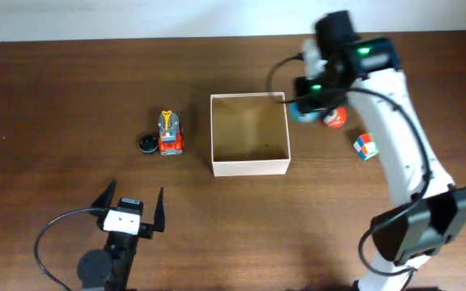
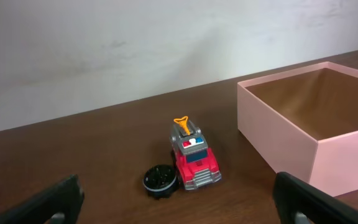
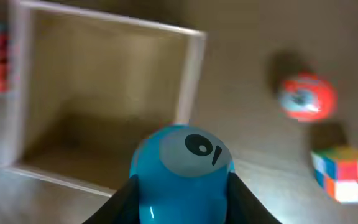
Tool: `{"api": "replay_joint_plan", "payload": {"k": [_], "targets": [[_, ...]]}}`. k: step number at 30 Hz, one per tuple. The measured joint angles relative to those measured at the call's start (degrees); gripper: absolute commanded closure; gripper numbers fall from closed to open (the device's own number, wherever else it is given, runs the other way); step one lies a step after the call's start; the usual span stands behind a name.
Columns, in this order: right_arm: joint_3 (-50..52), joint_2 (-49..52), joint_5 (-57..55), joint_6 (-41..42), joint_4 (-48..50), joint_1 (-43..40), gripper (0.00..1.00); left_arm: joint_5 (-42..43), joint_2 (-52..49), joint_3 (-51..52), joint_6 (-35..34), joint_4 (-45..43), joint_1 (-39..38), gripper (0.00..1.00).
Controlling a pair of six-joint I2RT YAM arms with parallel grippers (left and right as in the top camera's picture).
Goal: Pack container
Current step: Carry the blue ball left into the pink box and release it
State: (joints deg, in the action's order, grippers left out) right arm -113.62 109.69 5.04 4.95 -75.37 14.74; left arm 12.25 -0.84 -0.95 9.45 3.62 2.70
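The container (image 1: pixel 249 168) is a square open box with white walls and a tan inside, at the table's middle; it also shows in the left wrist view (image 2: pixel 291 140) and the right wrist view (image 3: pixel 188 74). My right gripper (image 1: pixel 304 111) is shut on a blue toy (image 3: pixel 182 171) with a white eye patch, just right of the container's far right corner and above the table. My left gripper (image 1: pixel 129 208) is open and empty near the front left. A red toy truck (image 1: pixel 169 134) and a black disc (image 1: pixel 147 145) lie left of the container.
A red-orange ball (image 1: pixel 335 120) and a colour cube (image 1: pixel 366 146) lie right of the container, under my right arm; both show in the right wrist view, the ball (image 3: pixel 306 96) above the cube (image 3: pixel 345 173). A pale wall runs along the table's far edge.
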Motion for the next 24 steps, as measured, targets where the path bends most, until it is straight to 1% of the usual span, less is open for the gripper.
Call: {"api": "replay_joint_plan", "payload": {"k": [3, 7, 9, 11, 12, 14, 15, 17, 18, 22, 24], "targets": [[-0.09, 0.15, 0.02, -0.04, 1.46, 5.9, 0.64, 0.0, 0.0, 0.0, 0.0, 0.0, 0.0, 0.01], [-0.09, 1.27, 0.2, 0.07, 3.65, 11.63, 0.64, 0.0, 0.0, 0.0, 0.0, 0.0, 0.0, 0.01], [-0.09, 2.51, -0.26, 0.63, 3.65, 12.35, 0.64, 0.0, 0.0, 0.0, 0.0, 0.0, 0.0, 0.01], [-0.09, 4.0, -0.85, 1.29, 3.65, 12.35, 0.42, 0.0, 0.0, 0.0, 0.0, 0.0, 0.0, 0.01], [-0.09, 4.92, -1.11, 1.42, 3.65, 12.33, 0.36, 0.02, 0.0, 0.0, 0.0, 0.0, 0.0, 0.01], [-0.09, 6.67, -1.57, 1.44, 3.67, 12.24, 0.16, 0.0, 0.0, 0.0, 0.0, 0.0, 0.0, 0.01], [-0.07, 7.34, -1.84, 1.42, 3.69, 12.24, 0.1, 0.0, 0.0, 0.0, -0.02, 0.0, 0.0, 0.01], [-0.07, 8.09, -2.36, 1.36, 3.78, 12.22, 0.02, 0.0, 0.0, 0.0, -0.02, 0.0, 0.0, 0.01], [-0.07, 8.15, -2.71, 1.33, 3.87, 12.11, 0.01, 0.0, 0.0, 0.0, 0.0, 0.0, 0.0, 0.01], [-0.63, 8.13, -4.96, 1.2, 3.1, 11.23, 0.01, 0.0, 0.0, 0.0, 0.0, 0.0, 0.0, 0.01], [-1.9, 8.13, -6.49, 2.19, 0.94, 9.79, 0.01, 0.0, 0.0, 0.0, 0.0, 0.0, 0.0, 0.01]]}}
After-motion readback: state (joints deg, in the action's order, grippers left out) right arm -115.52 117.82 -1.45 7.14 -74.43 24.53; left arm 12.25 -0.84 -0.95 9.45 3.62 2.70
